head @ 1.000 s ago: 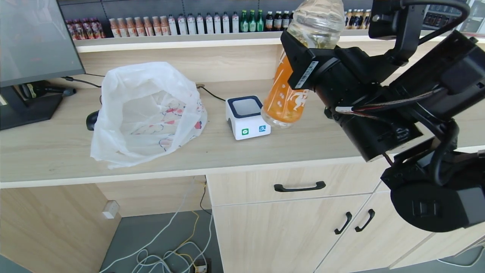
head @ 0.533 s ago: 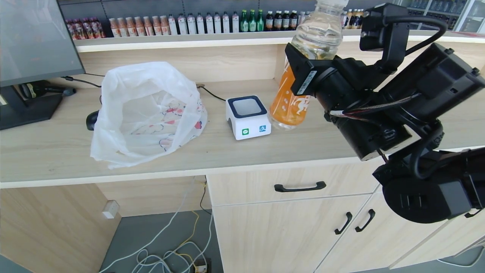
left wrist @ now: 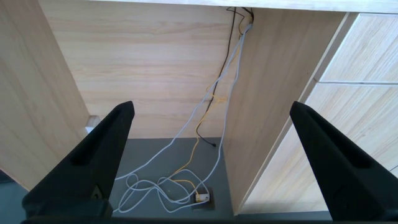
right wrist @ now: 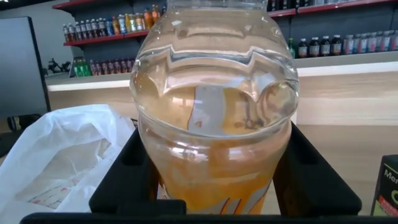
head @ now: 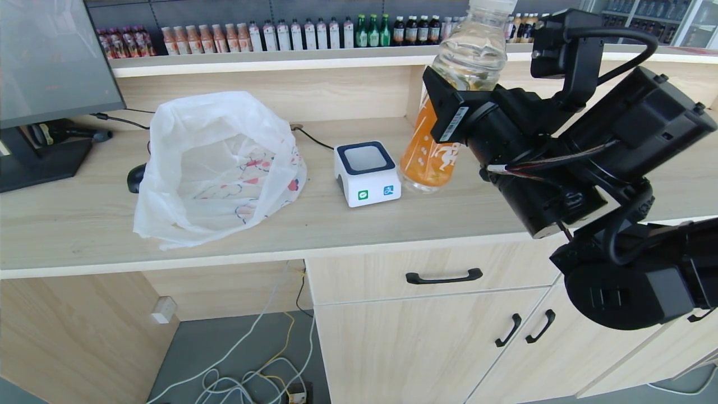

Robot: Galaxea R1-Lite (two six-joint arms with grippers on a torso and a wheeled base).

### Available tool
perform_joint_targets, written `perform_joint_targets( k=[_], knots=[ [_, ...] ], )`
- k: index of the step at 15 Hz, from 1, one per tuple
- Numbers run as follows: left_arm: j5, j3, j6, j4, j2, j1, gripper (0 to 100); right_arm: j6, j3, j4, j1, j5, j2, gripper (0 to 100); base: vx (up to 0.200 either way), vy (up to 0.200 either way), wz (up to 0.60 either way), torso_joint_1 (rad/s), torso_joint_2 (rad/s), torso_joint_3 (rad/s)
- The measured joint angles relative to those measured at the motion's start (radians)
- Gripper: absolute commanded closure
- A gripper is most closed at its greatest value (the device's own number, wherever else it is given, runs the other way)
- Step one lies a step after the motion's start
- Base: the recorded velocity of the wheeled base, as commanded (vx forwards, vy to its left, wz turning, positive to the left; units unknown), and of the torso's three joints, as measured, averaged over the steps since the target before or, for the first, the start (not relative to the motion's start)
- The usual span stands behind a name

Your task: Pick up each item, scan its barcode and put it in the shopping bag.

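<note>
Orange bottle (head: 429,160): 1, in right hand (head: 464,85) | shopping bag (head: 219,163): 1 | scanner (head: 367,175): 1

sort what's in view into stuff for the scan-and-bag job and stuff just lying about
For the job:
orange drink bottle, held in the right gripper
barcode scanner
shopping bag

Lying about:
monitor
mouse
bottles on the back shelf

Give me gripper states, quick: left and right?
Left gripper: open, holding nothing.
Right gripper: closed on the bottle.
</note>
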Motion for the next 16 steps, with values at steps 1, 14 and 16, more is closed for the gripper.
perform_joint_targets(
  k=[1,14,16],
  knots=[
    [0.000,0.000,0.001,0.000,0.000,0.000,0,0.000,0.000,0.000,0.000,0.000,0.000,100,0.000,0.000,0.00,0.000,0.00,0.000],
    [0.000,0.000,-0.003,0.000,0.000,0.000,0,0.000,-0.003,0.003,0.000,0.001,0.001,100,0.000,0.138,0.00,0.003,0.00,0.002],
    [0.000,0.000,-0.003,0.001,0.000,0.000,0,0.000,-0.006,0.003,0.003,0.005,0.001,100,0.000,0.000,0.00,0.000,0.00,0.000]
  ],
)
